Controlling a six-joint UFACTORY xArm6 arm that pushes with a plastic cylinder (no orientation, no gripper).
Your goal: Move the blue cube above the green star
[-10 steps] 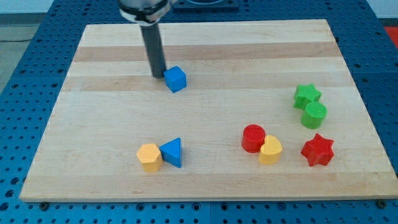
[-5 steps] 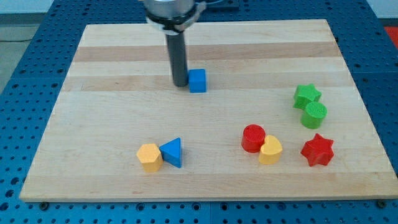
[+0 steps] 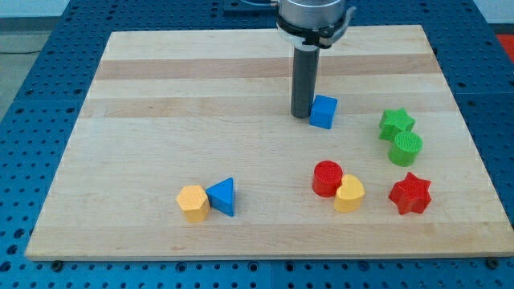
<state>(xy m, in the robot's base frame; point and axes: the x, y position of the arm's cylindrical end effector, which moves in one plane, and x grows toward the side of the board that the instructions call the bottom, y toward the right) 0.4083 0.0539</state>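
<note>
The blue cube (image 3: 323, 111) sits on the wooden board, right of centre. My tip (image 3: 301, 116) touches the cube's left side. The green star (image 3: 397, 123) lies to the cube's right and slightly lower, near the board's right side, with a gap between them.
A green cylinder (image 3: 405, 148) touches the green star from below. A red star (image 3: 410, 193), a red cylinder (image 3: 327, 178) and a yellow block (image 3: 349, 194) lie at the lower right. A yellow hexagon (image 3: 193, 202) and a blue triangular block (image 3: 222, 197) lie at the lower left.
My tip has slid to the right, pushing the blue cube along with it toward the green star. The other blocks have not moved.
</note>
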